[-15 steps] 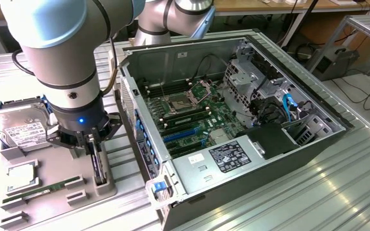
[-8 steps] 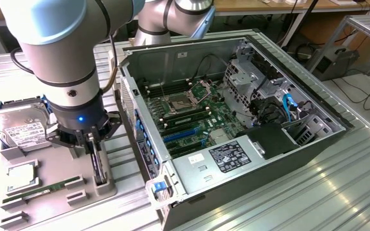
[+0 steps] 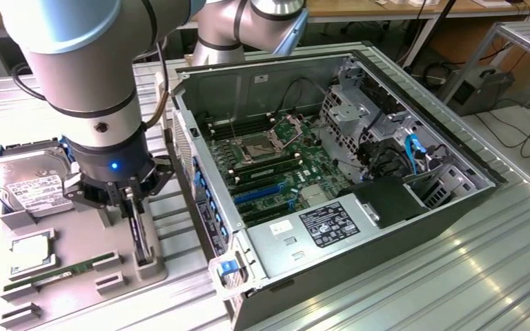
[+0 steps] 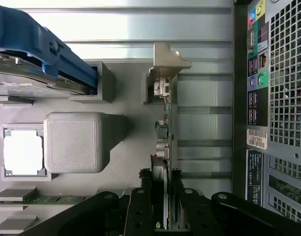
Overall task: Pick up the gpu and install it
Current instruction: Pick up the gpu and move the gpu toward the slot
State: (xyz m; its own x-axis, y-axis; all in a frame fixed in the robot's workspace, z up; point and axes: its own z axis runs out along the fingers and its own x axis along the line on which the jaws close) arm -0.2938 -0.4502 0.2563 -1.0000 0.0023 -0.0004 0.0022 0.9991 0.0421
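Tool (image 4: 160,174) astride edge-up gpu (image 4: 164,132) (seemingly gripped)

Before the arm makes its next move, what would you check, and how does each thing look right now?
1. Gripper astride the gpu, a finger against each face: ok.
2. gpu upright on edge in the gray tray: ok.
3. Computer case lying open, motherboard exposed: ok.
4. Blue slots free of other cards: ok.
5. Hard drive and memory stick apart from the gripper: ok.
6. Grip firm enough to lift: cannot tell.
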